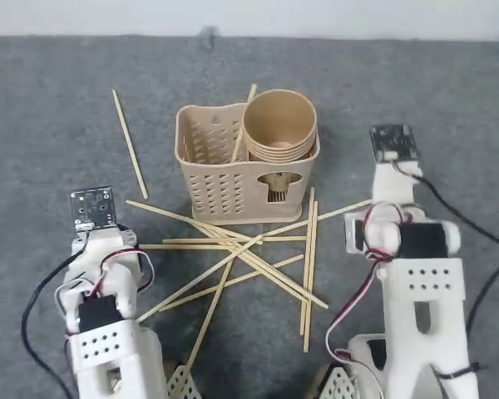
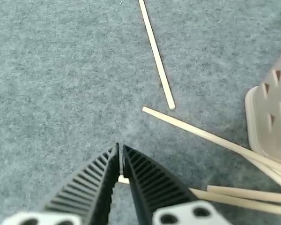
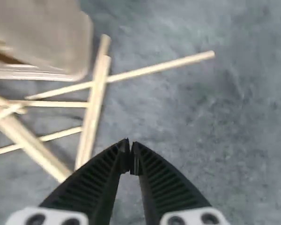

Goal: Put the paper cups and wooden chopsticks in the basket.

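- Fingers (image 2: pixel 91 183) of the left gripper (image 2: pixel 120 157) were pressed together at the tips, above the grey carpet (image 2: pixel 61 70).
- One chopstick end (image 2: pixel 123 179) showed in the narrow slit behind those tips. Whether it was pinched could not be determined.
- Fingers (image 3: pixel 164 180) of the right gripper (image 3: pixel 129 157) were likewise closed tip to tip with nothing between them. They sat just beside two parallel chopsticks (image 3: pixel 94 108) lying on the carpet.
- The basket (image 1: pixel 216 187), beige with perforated walls, stood upright on the carpet, beyond the two arms and roughly midway between them.
- The paper cups (image 1: pixel 280 125) were nested in one stack and stood upright inside the basket, in its half nearer the right arm (image 1: pixel 416 274).
- One leaning chopstick (image 1: pixel 243 125) stood inside the basket just beside the cups, with its upper end above the rim.
- The loose chopsticks (image 1: pixel 233 249) lay crossed over one another on the carpet in front of the basket, between the left arm (image 1: pixel 100 299) and the right arm.
- A lone chopstick (image 1: pixel 129 143) lay apart from that heap, on the carpet on the left arm's side of the basket.
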Available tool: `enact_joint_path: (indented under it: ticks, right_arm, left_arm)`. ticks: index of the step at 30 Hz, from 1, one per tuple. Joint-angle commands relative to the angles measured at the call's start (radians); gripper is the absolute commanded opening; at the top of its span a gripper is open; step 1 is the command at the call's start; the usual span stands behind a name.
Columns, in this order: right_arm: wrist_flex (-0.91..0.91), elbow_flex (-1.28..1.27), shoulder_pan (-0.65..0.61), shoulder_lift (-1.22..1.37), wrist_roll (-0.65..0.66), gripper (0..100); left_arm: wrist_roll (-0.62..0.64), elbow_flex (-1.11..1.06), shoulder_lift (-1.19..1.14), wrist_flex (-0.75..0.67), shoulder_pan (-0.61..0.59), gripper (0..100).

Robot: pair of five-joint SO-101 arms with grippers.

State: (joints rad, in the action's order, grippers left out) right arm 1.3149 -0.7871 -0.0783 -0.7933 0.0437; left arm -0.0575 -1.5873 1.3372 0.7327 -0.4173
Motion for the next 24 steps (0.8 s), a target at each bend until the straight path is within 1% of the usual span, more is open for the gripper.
enact_joint_path:
  ticks: [1,5,11,14,16,18,22,24]
  right_arm:
    - [-0.148,-0.157,0.054,-0.042,0.021,0.8]
    - [-0.242,-0.284,0.054,-0.045,0.023,0.8]
    - [-0.338,-0.381,0.059,-0.039,0.012,0.8]
    - [-0.414,-0.453,0.059,-0.045,0.012,0.8]
    - [-0.469,-0.491,0.059,-0.045,0.012,0.8]
    - [-0.498,-0.519,0.059,-0.045,0.012,0.8]
    - [-0.507,-0.531,0.056,-0.045,0.012,0.8]
    - [-0.507,-0.532,0.053,-0.044,0.015,0.8]
  left_arm:
    - [-0.002,0.012,0.009,-0.029,-0.002,1]
    - [0.000,0.025,0.008,-0.026,-0.034,1]
    - [0.002,0.035,0.000,-0.023,-0.035,1]
    - [0.002,0.082,-0.075,-0.005,-0.035,1]
    - [0.012,0.159,-0.167,0.017,-0.035,1]
    - [0.058,0.263,-0.278,0.041,-0.037,1]
    - [0.100,0.470,-0.477,0.071,-0.032,1]
    - [0.141,0.581,-0.566,0.081,-0.031,1]
